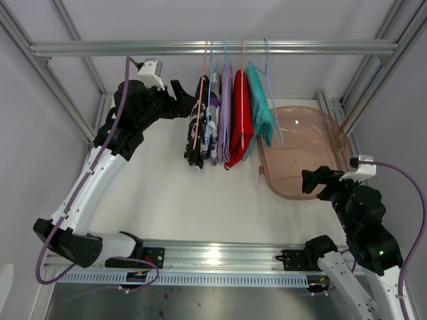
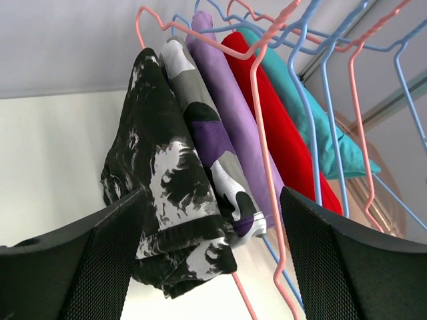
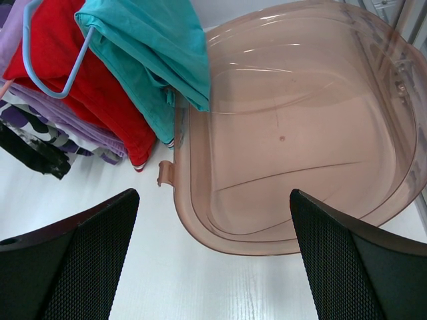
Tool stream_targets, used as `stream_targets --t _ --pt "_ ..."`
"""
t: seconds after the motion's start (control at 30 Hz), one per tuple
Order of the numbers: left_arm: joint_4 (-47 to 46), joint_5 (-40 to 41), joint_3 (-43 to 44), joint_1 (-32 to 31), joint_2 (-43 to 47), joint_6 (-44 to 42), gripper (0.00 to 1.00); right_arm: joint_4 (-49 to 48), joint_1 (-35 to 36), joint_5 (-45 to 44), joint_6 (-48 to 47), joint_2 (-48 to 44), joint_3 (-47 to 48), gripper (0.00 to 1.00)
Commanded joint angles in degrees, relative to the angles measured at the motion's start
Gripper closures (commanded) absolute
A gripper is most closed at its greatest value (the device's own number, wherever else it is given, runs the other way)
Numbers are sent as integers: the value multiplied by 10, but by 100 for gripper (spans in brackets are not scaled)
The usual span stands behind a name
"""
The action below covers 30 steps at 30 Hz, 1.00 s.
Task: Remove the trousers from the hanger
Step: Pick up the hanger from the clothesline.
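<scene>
Several trousers hang side by side on pink and blue wire hangers (image 1: 204, 73): black with white speckles (image 1: 195, 137), purple-and-white patterned (image 1: 211, 127), lilac (image 1: 225, 107), red (image 1: 241, 123) and teal (image 1: 261, 107). My left gripper (image 1: 183, 93) is raised just left of the black pair and stands open. In the left wrist view the black pair's hem (image 2: 160, 193) and a pink hanger (image 2: 263, 147) show between the wide-spread fingers (image 2: 113, 247), with nothing gripped. My right gripper (image 3: 213, 200) is open and well above the table, at the near rim of a bin.
The hangers hook over a metal rail (image 1: 213, 47) across the back of the frame. A clear brownish plastic bin (image 1: 307, 153) lies on the white table to the right, under the teal pair; its rim (image 3: 200, 220) shows in the right wrist view. Frame posts stand at both sides.
</scene>
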<state>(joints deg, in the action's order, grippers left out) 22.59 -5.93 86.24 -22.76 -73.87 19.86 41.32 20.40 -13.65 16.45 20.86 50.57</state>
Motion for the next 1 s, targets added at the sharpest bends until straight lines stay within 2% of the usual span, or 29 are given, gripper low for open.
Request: stream_targets --t 0.0,0.83,0.9,0.93,0.97 --pt "-9 12 32 -11 -6 -17 16 -20 4 -2 -7 -4 1 1" --pt "40 54 111 -36 -126 -32 17 -24 27 -24 -7 -24 -7 1" --pt "49 57 124 -37 -133 -29 22 -24 31 -28 -8 -26 -7 0" --pt "48 58 126 -38 -135 -31 31 -23 32 -30 -8 -26 -7 1" --pt "46 53 127 -38 -135 -32 57 -24 34 -31 -9 -27 -8 1"
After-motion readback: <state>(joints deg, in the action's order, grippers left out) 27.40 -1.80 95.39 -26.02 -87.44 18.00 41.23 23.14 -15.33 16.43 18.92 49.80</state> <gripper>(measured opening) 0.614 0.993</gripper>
